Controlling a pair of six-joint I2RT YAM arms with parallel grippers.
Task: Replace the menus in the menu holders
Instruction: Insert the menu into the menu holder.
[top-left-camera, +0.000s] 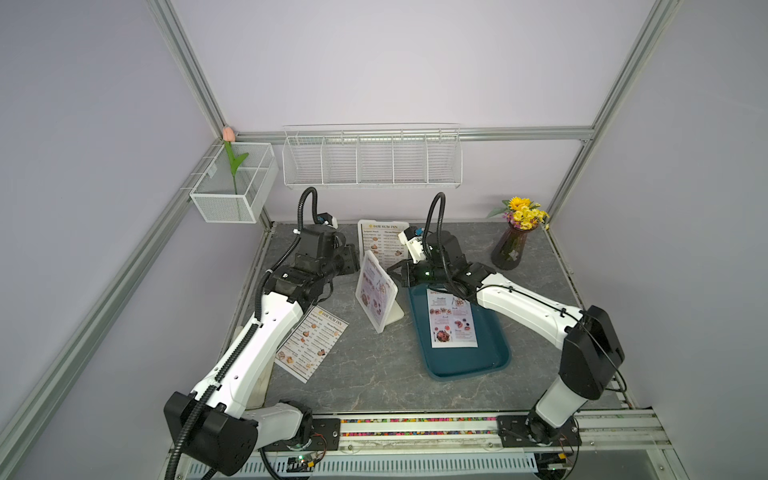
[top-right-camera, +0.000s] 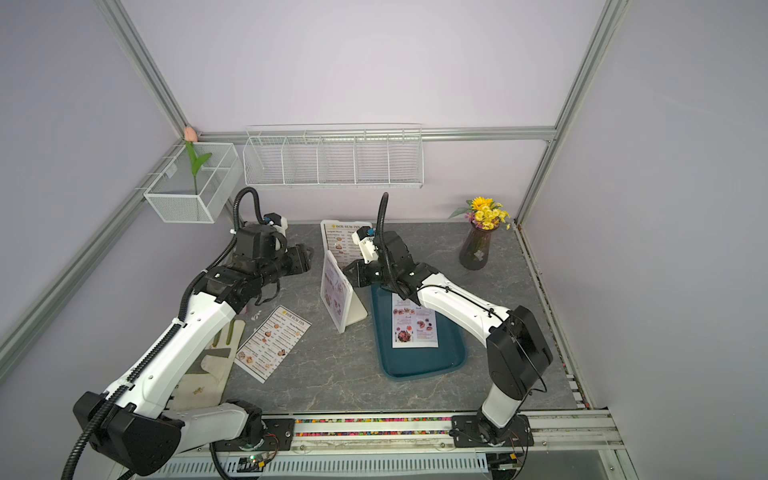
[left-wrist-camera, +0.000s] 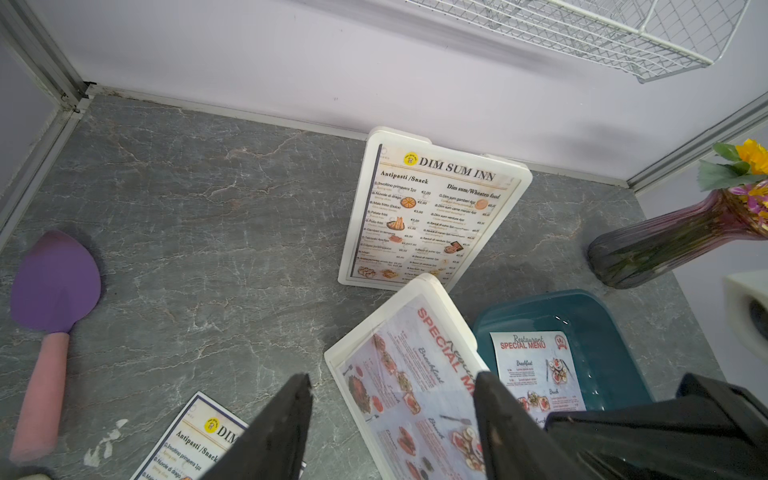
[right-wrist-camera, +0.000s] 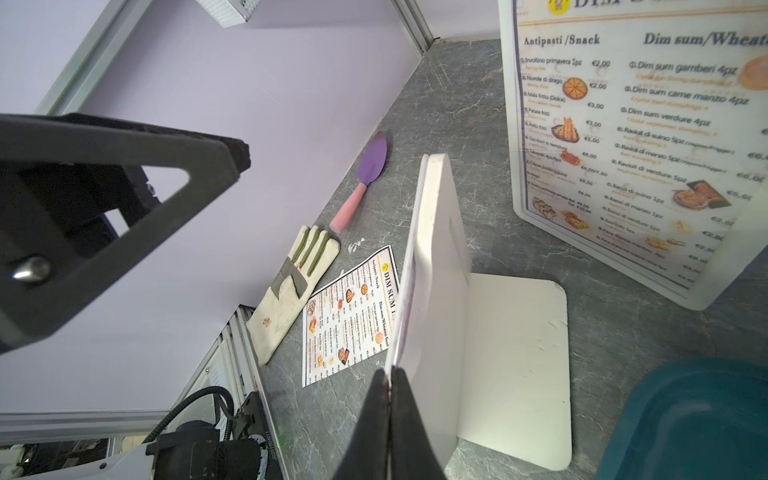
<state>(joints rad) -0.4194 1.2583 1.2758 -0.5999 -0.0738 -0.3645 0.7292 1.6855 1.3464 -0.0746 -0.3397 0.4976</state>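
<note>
Two white menu holders stand mid-table. The back holder (top-left-camera: 374, 222) (left-wrist-camera: 399, 135) shows a DIM SUM INN menu (left-wrist-camera: 432, 212). The near holder (top-left-camera: 392, 313) (right-wrist-camera: 440, 249) has a SPECIAL MENU sheet (left-wrist-camera: 399, 374) behind its clear front. My right gripper (right-wrist-camera: 390, 376) (top-left-camera: 392, 272) is shut on that sheet's thin upper edge. My left gripper (left-wrist-camera: 392, 380) (top-left-camera: 353, 259) hangs open just left of the near holder, holding nothing. A loose DIM SUM INN menu (top-left-camera: 311, 343) lies flat at front left. Another SPECIAL MENU sheet (top-left-camera: 451, 318) lies in the teal tray (top-left-camera: 469, 361).
A vase of yellow flowers (top-left-camera: 509, 249) stands at the back right. A purple spatula (left-wrist-camera: 54, 291) and an oven glove (top-right-camera: 216, 357) lie along the left edge. A wire rack (top-left-camera: 372, 156) and a mesh basket (top-left-camera: 235, 183) hang on the walls.
</note>
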